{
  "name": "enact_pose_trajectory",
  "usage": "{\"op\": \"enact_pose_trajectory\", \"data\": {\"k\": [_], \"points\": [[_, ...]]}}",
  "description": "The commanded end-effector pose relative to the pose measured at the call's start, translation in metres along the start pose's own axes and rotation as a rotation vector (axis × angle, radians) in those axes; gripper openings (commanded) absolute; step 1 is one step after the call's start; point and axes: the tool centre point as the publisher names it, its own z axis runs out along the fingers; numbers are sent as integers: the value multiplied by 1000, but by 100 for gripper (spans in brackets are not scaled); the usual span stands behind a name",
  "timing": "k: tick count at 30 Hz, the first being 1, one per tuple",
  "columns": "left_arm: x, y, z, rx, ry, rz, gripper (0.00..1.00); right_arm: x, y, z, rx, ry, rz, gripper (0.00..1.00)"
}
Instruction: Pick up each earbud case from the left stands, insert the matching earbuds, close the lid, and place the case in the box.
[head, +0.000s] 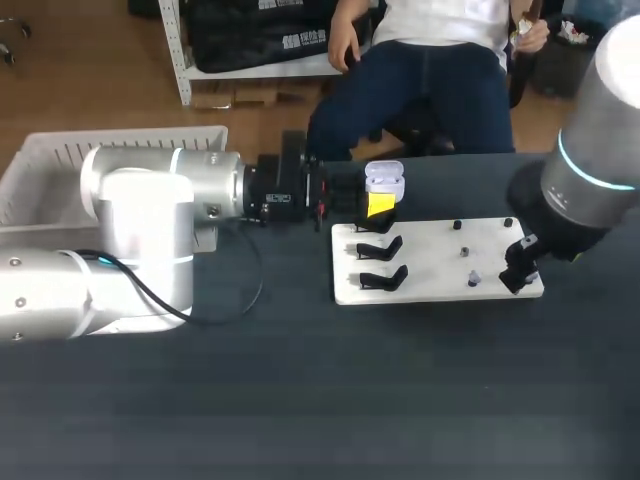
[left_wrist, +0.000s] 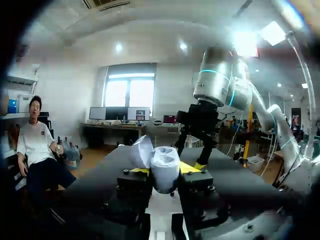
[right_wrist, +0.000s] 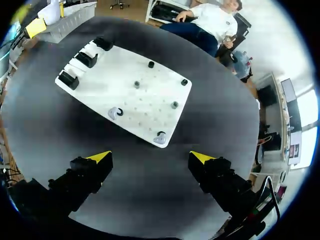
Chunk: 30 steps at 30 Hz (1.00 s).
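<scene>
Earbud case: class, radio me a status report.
Left gripper shut on earbud case, lid open. Right gripper open at white board edge. Earbuds on board. Nothing blocking.

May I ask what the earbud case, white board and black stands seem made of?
The earbud case looks like smooth plastic, pale with a soft sheen. The white board is likely matte plastic or painted panel: flat, no glare. The black stands seem matte moulded plastic, but are too small to be sure.
</scene>
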Motion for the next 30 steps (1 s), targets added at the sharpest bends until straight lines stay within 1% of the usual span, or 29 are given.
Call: {"op": "enact_pose_trajectory", "data": {"k": [1,7,11,12,15,17,19,21,22,23,24,27,30], "points": [[1,-1,0,-4,-5,4,0,-10,-1,15,-5,43,-4,100],[1,-1,0,-4,-5,4,0,-12,-7,28,-3,61,9,100],[1,-1,0,-4,-5,4,0,-12,-7,36,-5,64,14,96],[1,-1,0,-4,-5,4,0,-12,-7,39,-5,67,14,90],[1,-1,0,-4,-5,4,0,-11,-9,45,-5,70,17,83],[1,-1,0,-4,-5,4,0,-11,-11,49,-6,74,25,70],[1,-1,0,-4,-5,4,0,-10,-13,50,-7,76,28,68],[1,-1,0,-4,-5,4,0,-10,-13,50,-9,79,29,58],[1,-1,0,-4,-5,4,0,-10,-13,50,-10,81,29,58],[1,-1,0,-4,-5,4,0,-10,-13,50,-11,81,29,49],[1,-1,0,-4,-5,4,0,-10,-13,50,-12,80,30,47],[1,-1,0,-4,-5,4,0,-10,-13,50,-15,80,29,47],[1,-1,0,-4,-5,4,0,-10,-14,51,-17,82,26,45]]}}
